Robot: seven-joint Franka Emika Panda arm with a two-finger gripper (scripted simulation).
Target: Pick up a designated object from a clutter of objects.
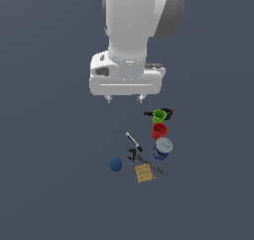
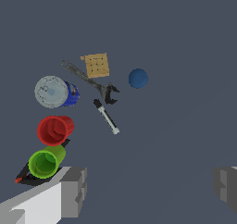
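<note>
Hovering high over the clutter, the gripper (image 1: 124, 99) stands spread wide and holds nothing.

From where I stand, the dark-blue ball (image 1: 115, 164) lies alone on the grey floor (image 1: 49, 184), at the exterior view's left of the other things and not touching any of them. Nearest to it is the grey wrench (image 1: 144, 162), whose open head points toward the ball, and the tan square (image 1: 145, 173) lies just beside the wrench handle. A small screwdriver (image 1: 134, 141) lies close to the wrench head. At the exterior view's right stand, in a row, the blue-white can (image 1: 162, 149), the red cup (image 1: 159, 131) and the green cup (image 1: 159, 116), with a black tool (image 1: 168, 113) under the green cup. In the wrist view the two fingers (image 2: 74, 190) are far apart.
</note>
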